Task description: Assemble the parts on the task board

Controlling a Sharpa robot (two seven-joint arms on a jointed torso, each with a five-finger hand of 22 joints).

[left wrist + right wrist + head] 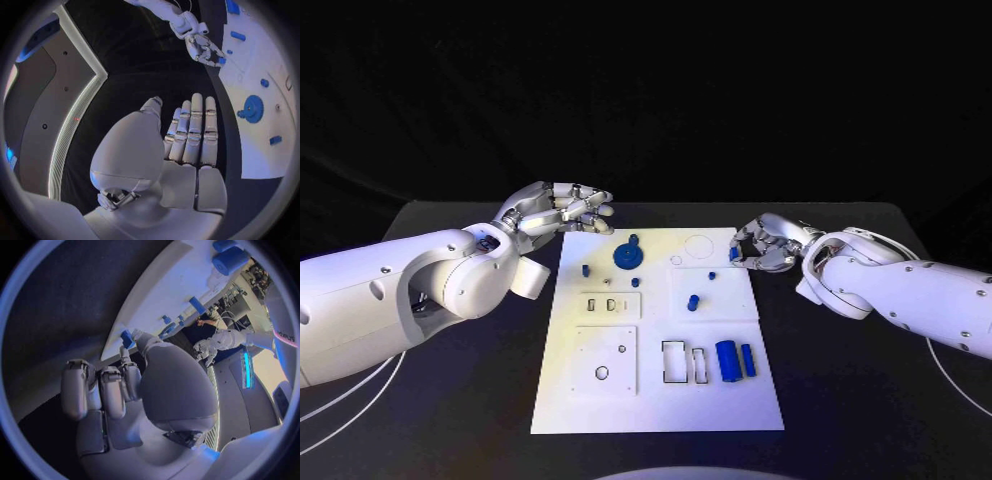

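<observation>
White task board (653, 400), rectangular, mid-table; near end carries two blue cylinders (736, 360) on their sides beside rectangular slots. Blue gear (627, 256) and small blue pegs (692, 301) toward far end. Right hand (764, 244) at far right edge, pinching a small blue part (127, 338). Left hand (560, 210) off the far left corner, fingers straight and together, empty.

The task board (733, 400) is plain white on a black desk (862, 400), carrying a blue gear (627, 257), a blue cylinder (728, 360) and small blue pegs (692, 302), while both silver hands, left hand (564, 210) and right hand (764, 243), end white arms, the right seemingly touching something blue.
</observation>
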